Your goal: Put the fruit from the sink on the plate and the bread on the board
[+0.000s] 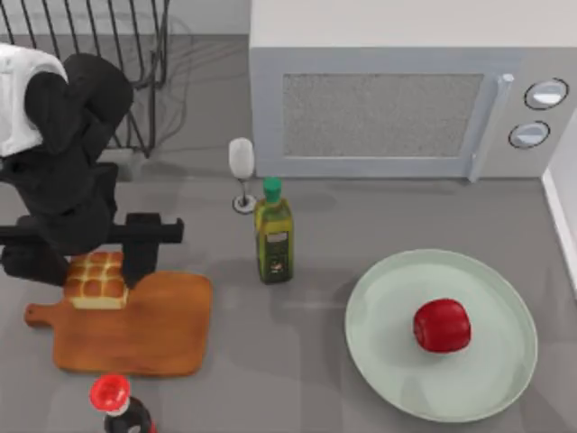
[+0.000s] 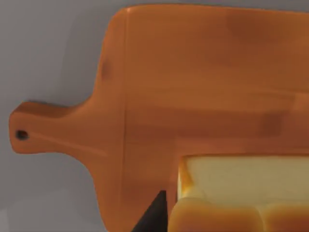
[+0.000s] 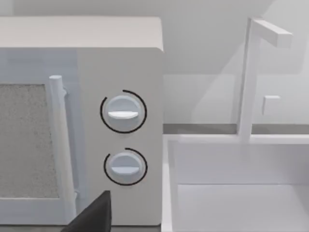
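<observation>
While the left claw (image 1: 97,271) straddles it, the bread (image 1: 95,280) sits on the board (image 1: 135,327)

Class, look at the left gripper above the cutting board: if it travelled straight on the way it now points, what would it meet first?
Probably the cutting board, directly beneath the left gripper; how far above it hangs is unclear.

Kitchen counter: microwave (image 1: 397,99), sink (image 3: 236,183), dish rack (image 1: 99,54)
</observation>
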